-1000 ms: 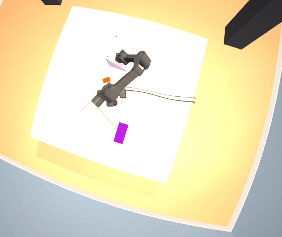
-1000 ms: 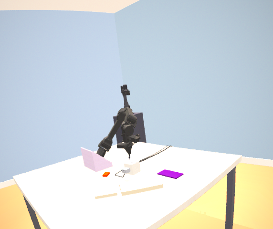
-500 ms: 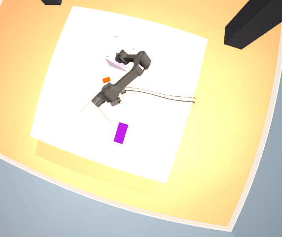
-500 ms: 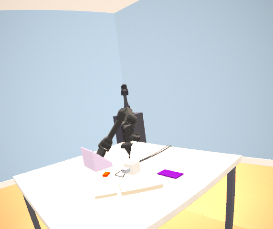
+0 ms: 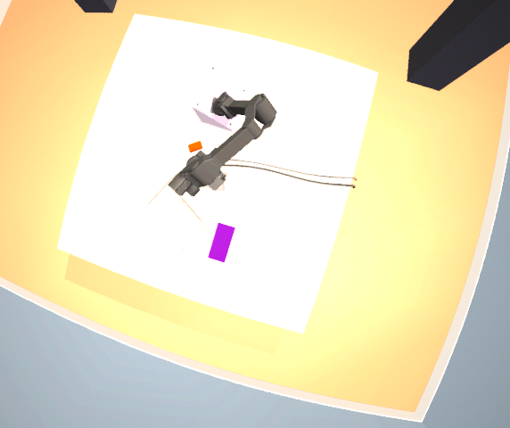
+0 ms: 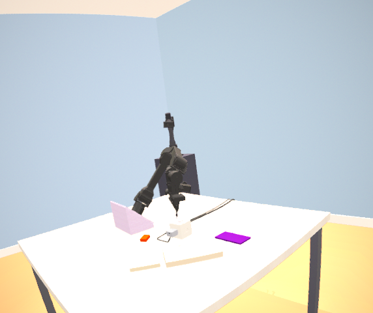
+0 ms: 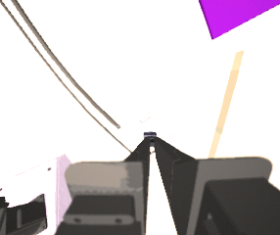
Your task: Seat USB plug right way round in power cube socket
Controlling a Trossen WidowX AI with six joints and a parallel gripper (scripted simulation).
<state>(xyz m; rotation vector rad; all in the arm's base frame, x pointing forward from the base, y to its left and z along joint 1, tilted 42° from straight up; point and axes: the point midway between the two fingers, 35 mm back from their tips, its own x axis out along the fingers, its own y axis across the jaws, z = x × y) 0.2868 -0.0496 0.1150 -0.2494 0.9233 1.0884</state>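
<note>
The white power cube [image 6: 184, 231] stands on the table, washed out in the wrist view. My gripper [image 6: 177, 214] [image 7: 151, 140] points down at the cube's top. It is shut on the USB plug, whose small dark end [image 7: 150, 134] shows at the fingertips. The tips are very close to the cube's top; whether the plug touches or enters the socket, and which way round it is, cannot be told. A grey plug [image 6: 171, 233] sits at the cube's side with a thin dark cable loop. In the top view the arm hides the fingertips.
An orange block [image 5: 194, 146] [image 6: 145, 238] and a pink wedge [image 5: 211, 119] [image 6: 126, 221] [image 7: 63, 191] are near the cube. A purple slab [image 5: 221, 242] [image 6: 232, 237] [image 7: 238, 15] lies on its other side. Beige strips [image 6: 193, 259] [image 7: 226, 98] lie in front. Two cables run to the table edge.
</note>
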